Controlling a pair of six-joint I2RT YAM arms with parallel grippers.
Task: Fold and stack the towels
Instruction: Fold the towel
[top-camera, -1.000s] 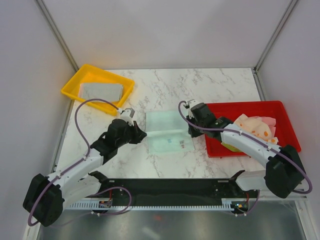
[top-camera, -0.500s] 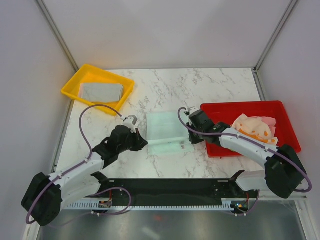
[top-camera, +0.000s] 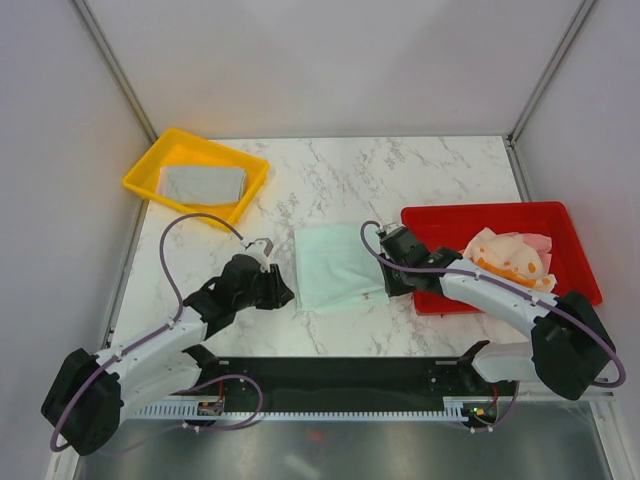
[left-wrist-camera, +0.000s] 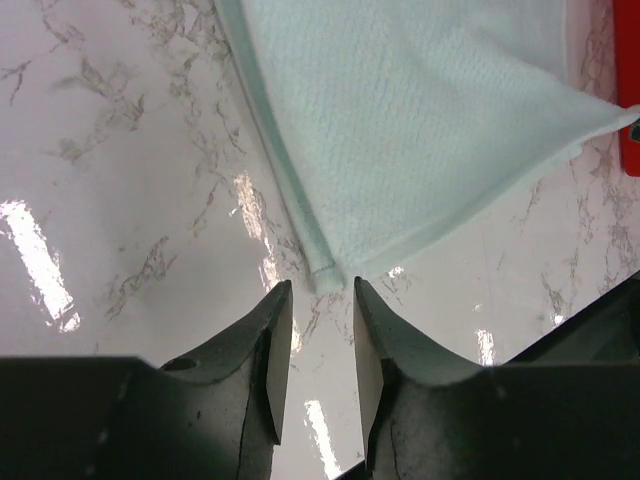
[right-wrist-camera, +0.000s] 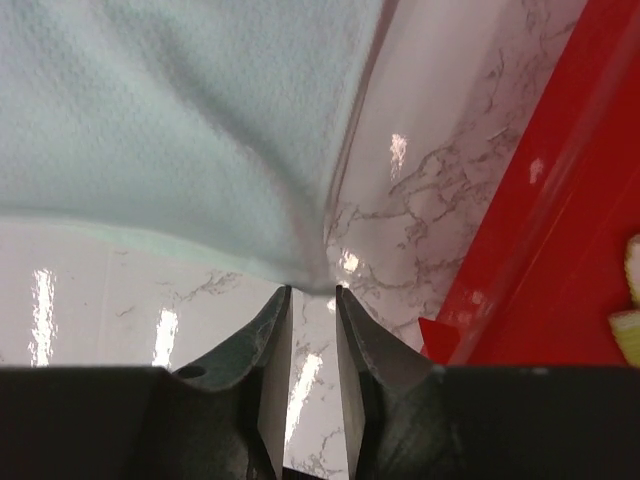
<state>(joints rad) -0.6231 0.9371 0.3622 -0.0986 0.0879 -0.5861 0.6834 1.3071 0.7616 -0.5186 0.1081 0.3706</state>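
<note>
A mint green towel (top-camera: 340, 266) lies folded on the marble table between my two grippers. My left gripper (top-camera: 287, 297) is open at its near left corner; in the left wrist view the corner (left-wrist-camera: 326, 272) lies just ahead of the empty gripper (left-wrist-camera: 320, 297). My right gripper (top-camera: 394, 289) is open at the near right corner; in the right wrist view the gripper (right-wrist-camera: 312, 296) has the towel (right-wrist-camera: 180, 130) corner at its tips, with nothing held. A grey towel (top-camera: 203, 183) lies in the yellow tray. Cream-and-orange towels (top-camera: 508, 256) and a pink one (top-camera: 538, 241) lie in the red tray.
The yellow tray (top-camera: 147, 172) stands at the far left. The red tray (top-camera: 470, 222) stands at the right, its near corner close beside my right gripper, and its wall shows in the right wrist view (right-wrist-camera: 545, 200). Grey walls enclose the table.
Both grippers drew the held edge of the mint towel toward the near side and opened, with its right end still raised at my right gripper's tips. The towel's label is now covered.
</note>
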